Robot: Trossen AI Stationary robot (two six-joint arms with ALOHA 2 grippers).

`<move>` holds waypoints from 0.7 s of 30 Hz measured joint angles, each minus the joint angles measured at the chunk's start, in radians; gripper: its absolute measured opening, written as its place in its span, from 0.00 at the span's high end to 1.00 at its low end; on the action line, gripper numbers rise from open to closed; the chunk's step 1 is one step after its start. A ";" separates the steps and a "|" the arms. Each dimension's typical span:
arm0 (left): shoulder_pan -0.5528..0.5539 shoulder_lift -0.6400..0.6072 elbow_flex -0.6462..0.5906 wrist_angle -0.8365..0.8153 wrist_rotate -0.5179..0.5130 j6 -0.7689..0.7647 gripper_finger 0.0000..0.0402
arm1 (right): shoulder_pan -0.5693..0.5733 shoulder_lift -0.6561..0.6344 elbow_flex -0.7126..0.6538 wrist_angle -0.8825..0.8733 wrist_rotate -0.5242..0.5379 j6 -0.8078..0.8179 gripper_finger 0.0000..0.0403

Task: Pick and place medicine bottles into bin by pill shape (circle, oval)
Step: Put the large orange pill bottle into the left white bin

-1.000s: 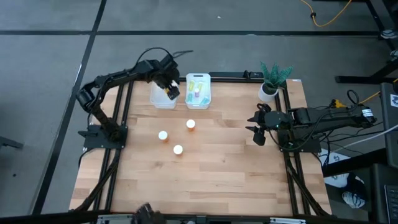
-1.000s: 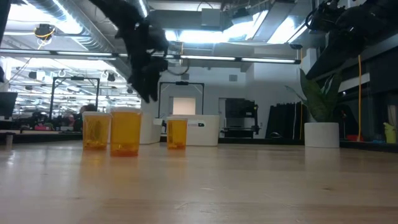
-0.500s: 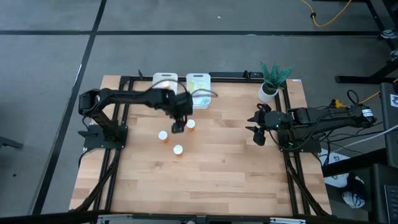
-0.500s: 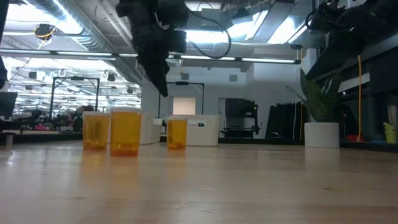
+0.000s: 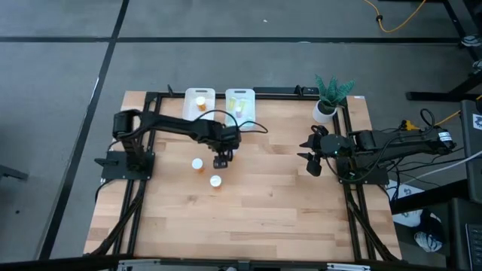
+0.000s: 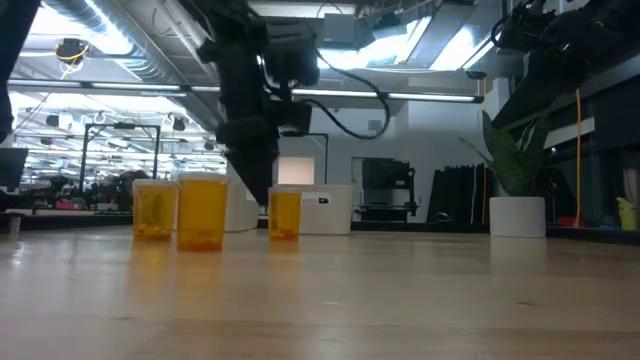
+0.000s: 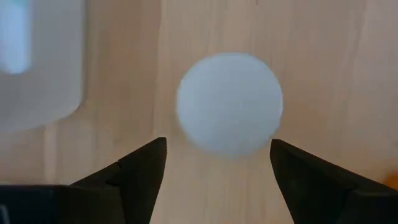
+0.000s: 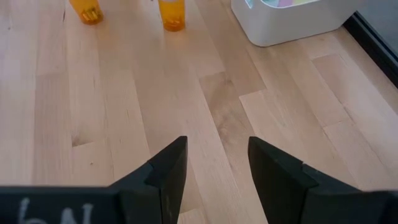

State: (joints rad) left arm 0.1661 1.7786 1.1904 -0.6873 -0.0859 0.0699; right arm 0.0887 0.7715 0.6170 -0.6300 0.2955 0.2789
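In the high view, we saw the left gripper (image 5: 222,159) hanging over the wooden table (image 5: 286,203) a little left of the frame's centre, directly above 1 orange bottle that its own body hid from that camera. The left wrist view showed that bottle's white cap (image 7: 230,103) filling the centre of the frame, with the 2 dark fingers (image 7: 140,171) spread wide to either side of it and closed on nothing; the gap looked broader than the cap. From table height, the arm stood just behind the rightmost of 3 orange bottles (image 6: 284,215), and we could not tell how high the fingertips were. At the upper middle of the high view sat 2 white bins: the left bin (image 5: 199,102) held 1 orange bottle, and the right bin (image 5: 240,102) held several slim pale ones that we could not count. 2 more white-capped bottles stood loose on the table, 1 (image 5: 197,163) left of the gripper and 1 (image 5: 215,181) below it. We judged the slim bottles sorted and 3 orange bottles left, the first about to be grasped. The right gripper (image 5: 310,153) waited at the right of the frame, its fingers (image 8: 168,168) apart and empty.
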 joint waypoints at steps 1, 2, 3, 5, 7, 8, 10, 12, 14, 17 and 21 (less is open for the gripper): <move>-0.001 0.016 0.000 0.009 0.001 0.008 0.31 | 0.000 0.000 0.000 0.000 0.000 0.000 0.57; -0.001 0.028 0.000 0.021 0.002 0.015 0.31 | 0.000 0.000 0.000 0.000 0.000 0.000 0.57; -0.001 0.040 0.000 0.038 0.002 0.019 0.31 | 0.000 0.000 0.000 0.000 0.000 0.000 0.57; 0.000 0.059 0.000 0.073 0.004 0.028 0.31 | 0.000 0.000 0.000 0.000 0.000 -0.001 0.57; 0.000 0.065 0.000 0.117 0.029 0.045 0.31 | 0.000 0.000 0.000 -0.001 0.000 -0.001 0.57; 0.000 0.065 0.000 0.143 0.041 0.048 0.31 | 0.000 0.000 0.000 -0.001 0.000 -0.001 0.57; 0.000 0.061 0.000 0.170 0.051 0.055 0.31 | 0.000 0.000 0.000 -0.001 0.000 -0.001 0.57; -0.001 0.058 0.000 0.176 0.050 0.064 0.31 | 0.000 0.000 0.000 -0.002 0.000 -0.001 0.57; 0.002 0.056 0.000 0.172 0.048 0.064 0.31 | 0.000 0.000 0.000 -0.003 0.000 -0.002 0.57; 0.004 0.056 0.000 0.144 0.047 0.064 0.31 | 0.000 0.000 0.000 -0.003 0.000 -0.002 0.57; 0.002 0.056 0.000 0.140 0.047 0.065 0.33 | 0.000 0.000 0.000 -0.003 0.000 -0.002 0.57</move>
State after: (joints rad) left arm 0.1676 1.8343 1.1908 -0.5474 -0.0387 0.1345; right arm 0.0883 0.7712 0.6170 -0.6331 0.2955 0.2765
